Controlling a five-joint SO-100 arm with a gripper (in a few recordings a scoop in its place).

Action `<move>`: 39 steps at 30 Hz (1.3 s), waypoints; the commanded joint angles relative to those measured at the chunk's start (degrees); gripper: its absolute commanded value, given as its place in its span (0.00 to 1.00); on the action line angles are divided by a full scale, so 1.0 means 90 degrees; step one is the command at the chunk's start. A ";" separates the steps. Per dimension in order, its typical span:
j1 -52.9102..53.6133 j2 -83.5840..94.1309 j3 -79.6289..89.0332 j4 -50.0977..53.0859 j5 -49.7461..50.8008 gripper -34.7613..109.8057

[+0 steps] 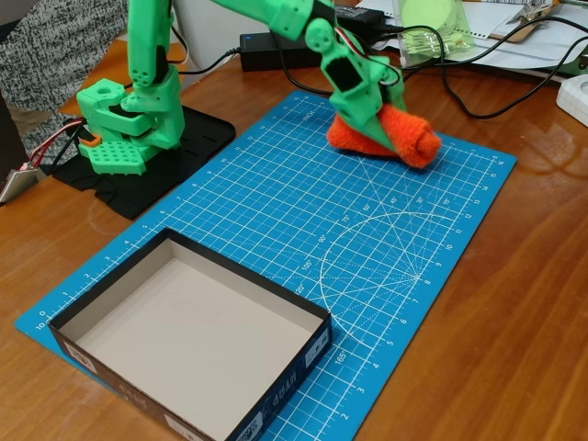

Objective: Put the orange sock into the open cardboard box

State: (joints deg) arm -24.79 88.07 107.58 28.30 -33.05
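Looks like a hobby or office desk to me, not a proper lab. I'm seeing a wooden tabletop (514, 349) with a blue cutting mat (303, 230) laid on it, gridded and marked with angle arcs. The green arm's base (129, 129) sits on a black plate beside the mat. At the back there's a black power brick (276, 50), loose black cables (478, 96), and papers (524, 32). Top left is a grey speckled fabric (55, 46), possibly someone's sleeve, hard to tell from this angle.
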 commanded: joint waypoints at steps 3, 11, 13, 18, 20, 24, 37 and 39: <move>0.1436 0.2148 -0.0557 0.1094 0.0557 0.24; 0.5811 0.2490 -0.0518 0.0957 0.0254 0.24; 0.6514 0.1992 -0.0605 0.0576 -0.0078 0.24; 0.7041 0.0439 -0.1162 -0.0215 -0.1182 0.24; 0.7178 0.0000 -0.1406 -0.0186 -0.1631 0.24; 0.7275 -0.0576 -0.1523 -0.0186 -0.2197 0.24; 0.6377 -0.0684 -0.0957 0.0557 -0.6025 0.24; 0.6387 -0.0684 -0.0957 0.0957 -0.6758 0.24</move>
State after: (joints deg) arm 32.43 80.68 98.26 33.66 -85.61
